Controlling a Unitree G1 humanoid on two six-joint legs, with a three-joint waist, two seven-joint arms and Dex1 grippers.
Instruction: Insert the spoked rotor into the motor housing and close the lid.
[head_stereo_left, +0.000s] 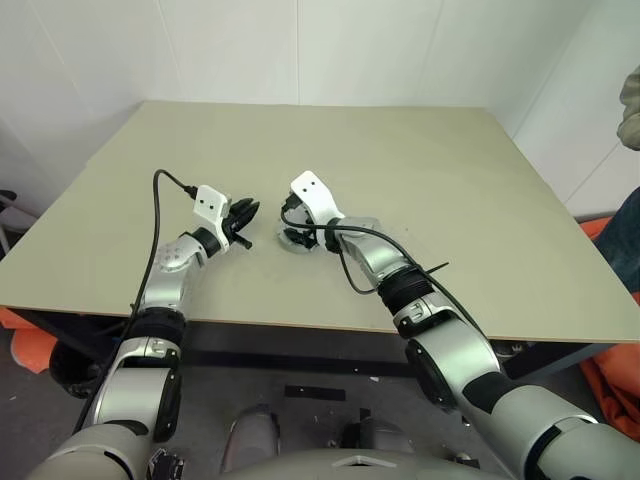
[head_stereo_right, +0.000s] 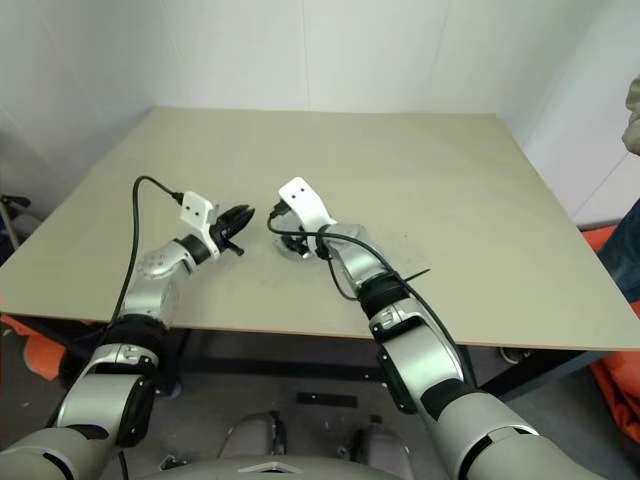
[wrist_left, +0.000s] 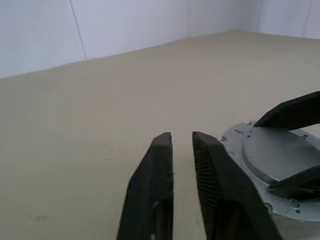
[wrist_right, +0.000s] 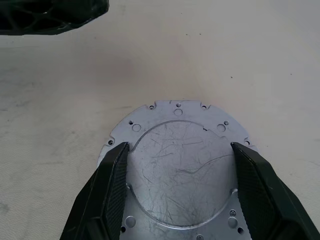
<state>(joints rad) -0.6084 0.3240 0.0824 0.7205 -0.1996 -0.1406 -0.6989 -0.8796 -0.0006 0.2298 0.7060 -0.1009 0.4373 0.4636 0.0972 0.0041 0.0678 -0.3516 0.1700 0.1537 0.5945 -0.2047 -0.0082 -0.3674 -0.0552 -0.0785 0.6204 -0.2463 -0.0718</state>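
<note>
Fingers (wrist_right: 112, 195) of my right hand are straddling the pale silvery scalloped metal lid (wrist_right: 180, 165), spread wide across its raised round centre.
My left fingers (wrist_left: 165, 185) are hanging shut and empty just beside it above the beige bench (head_stereo_left: 450, 180); I judge seating and pressing comes next.

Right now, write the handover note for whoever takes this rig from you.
Left end effector: shut, empty, held level just beside the lid.
Right end effector: open, angled down, its fingers straddling the lid's raised round centre. I cannot tell whether they press on it.
Things: the lid lies flat near the front of the table. Anything beneath the lid is hidden from view.
Done: the lid appears to be in place.
Left: confirm that the rotor and housing sit beneath the lid and that the lid is seated, then withdraw both arms.
</note>
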